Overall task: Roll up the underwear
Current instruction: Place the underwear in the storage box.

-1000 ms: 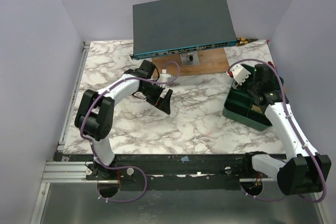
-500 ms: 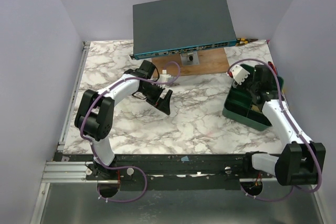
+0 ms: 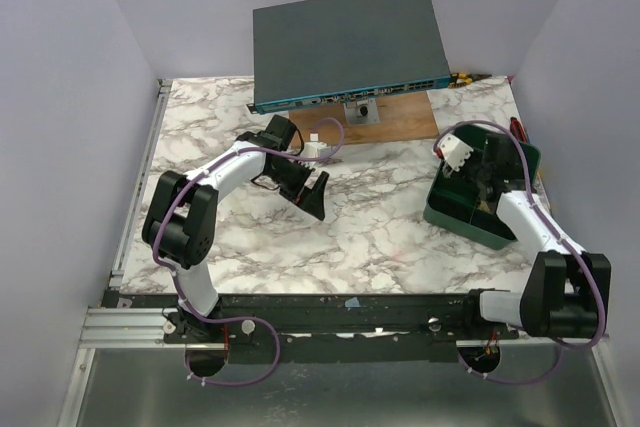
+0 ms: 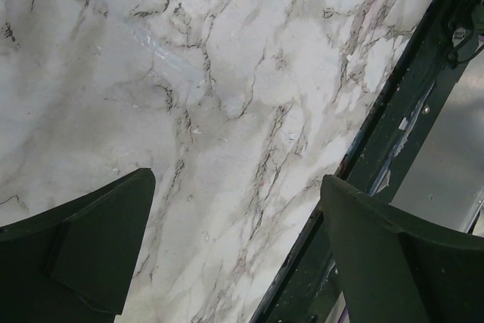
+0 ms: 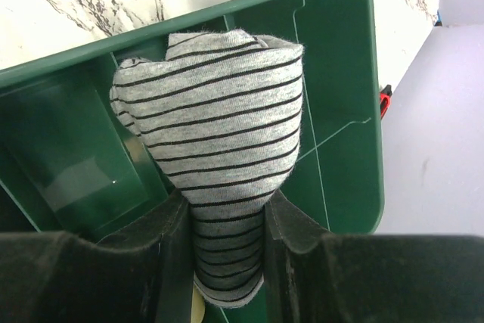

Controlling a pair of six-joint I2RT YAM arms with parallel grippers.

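Right end effector (image 5: pixel 227 202) is pinching the underwear (image 5: pixel 219 119), its two fingers pressed against the near end of the bundle from either side. Left end effector (image 4: pixel 236 179) is spread wide with nothing between its fingers, hanging over bare marble table (image 4: pixel 189 73) near the middle, well apart from the garment.

The rolling itself looks done. The underwear is already a compact bundle with no loose flaps lying out flat, and the right wrist view shows it inside the outline of the green bin (image 5: pixel 340 73), which sits on the right side of the table. Its free end points toward the bin's far wall, over a compartment bounded by the dividers. Whether the roll rests on the bin floor or hangs just above it cannot be told. What seems left is letting go so the roll sits in that compartment, then drawing the arm clear.

The garment is grey marl knit with thin black stripes running across it. It is rounded and full at the far end, narrower where the fingers squeeze it, with a folded edge showing at the top and a short tail poking out below the fingers
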